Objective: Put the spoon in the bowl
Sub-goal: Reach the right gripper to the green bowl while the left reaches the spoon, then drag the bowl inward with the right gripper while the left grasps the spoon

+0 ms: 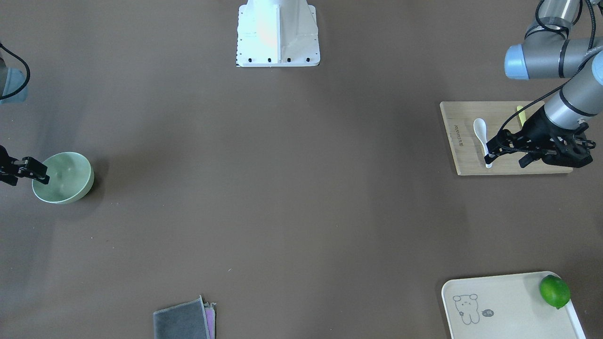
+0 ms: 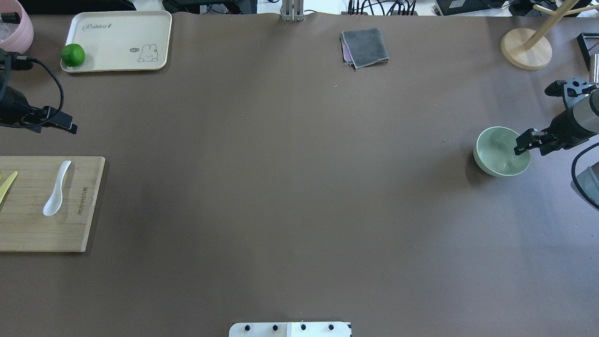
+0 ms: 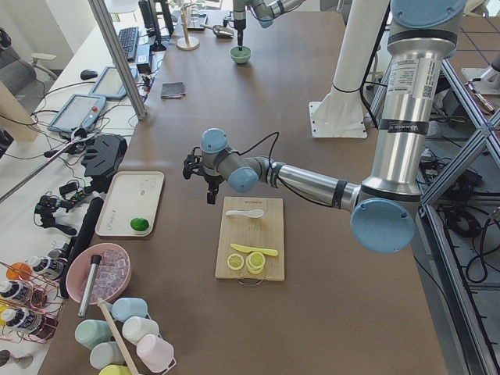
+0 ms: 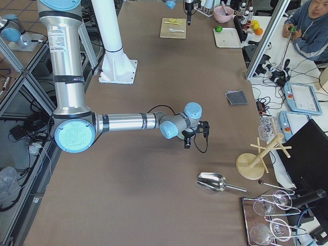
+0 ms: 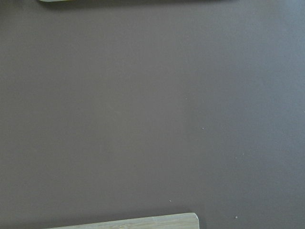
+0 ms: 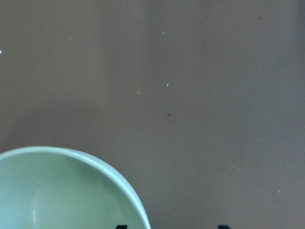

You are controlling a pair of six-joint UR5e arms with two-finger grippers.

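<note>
The small glossy white soup spoon [image 2: 58, 187] lies scoop-up on the rectangular bamboo cutting board [image 2: 47, 229], which sits at the robot's left end of the brown table [image 2: 290, 187]. The spoon's handle points to the board's far edge, so it is presented for a pinch from that side. A thin yellow knife [image 2: 9, 183] lies on the same board, apart from the spoon on its outer side. The left gripper [image 1: 506, 158] hangs above the table just past the board's far edge. Its fingers are spread and hold nothing, so the pick is judged not yet begun. Beyond the board stands a cream rectangular tray [image 2: 117, 28] carrying a green lime [image 2: 73, 54]. Far right of the board, off the direct line, lies a folded grey cloth [image 2: 365, 47]. The round mint-green bowl [image 2: 498, 152] stands well apart from the board at the table's right end. The right gripper [image 2: 531, 145], fingers spread, sits at the bowl's rim, probably to grip or steady it. Those fingers take up part of the opening, and the long span from the board is the main obstacle. A round wooden stand [image 2: 525, 48] stands farther back.
</note>
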